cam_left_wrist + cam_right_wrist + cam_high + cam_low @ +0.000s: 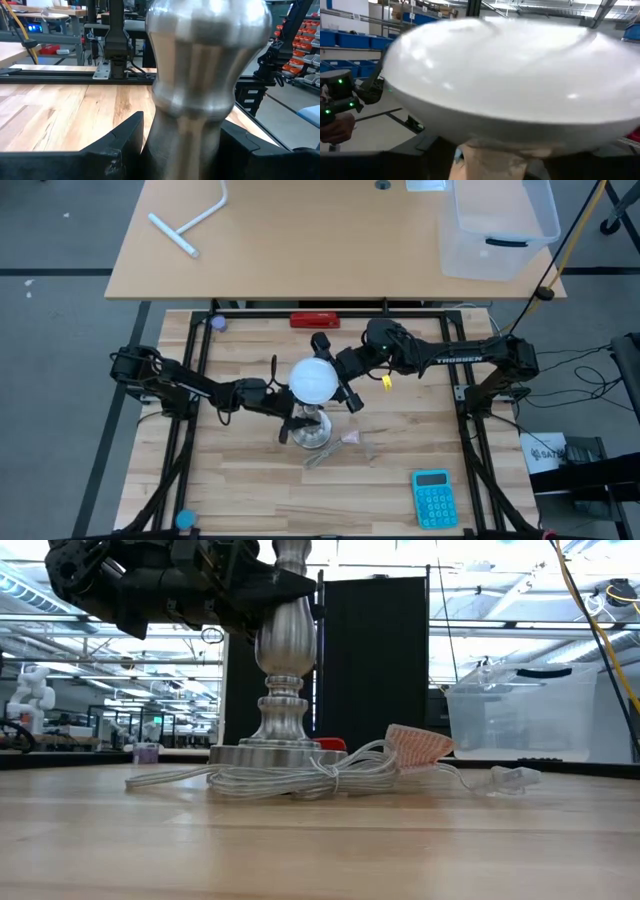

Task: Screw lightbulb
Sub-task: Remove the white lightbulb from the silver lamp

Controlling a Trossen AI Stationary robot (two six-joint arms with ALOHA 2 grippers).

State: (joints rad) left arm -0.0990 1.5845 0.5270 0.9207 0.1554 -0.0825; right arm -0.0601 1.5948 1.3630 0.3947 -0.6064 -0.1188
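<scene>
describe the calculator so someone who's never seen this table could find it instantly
Start at the slatted wooden worktable framed by black rails, and go to the corner on the right arm's side, at the edge away from the upper desk. The calculator lies flat there, alone, well clear of the lamp stand and its cord. It is the only bright turquoise thing in that corner.

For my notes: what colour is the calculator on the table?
Light blue calculator; the high view shows it best.

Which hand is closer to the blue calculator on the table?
The left one. The right hand is at the lightbulb, up and left of the calculator. The left hand grips the lamp stand, lower down.
</scene>
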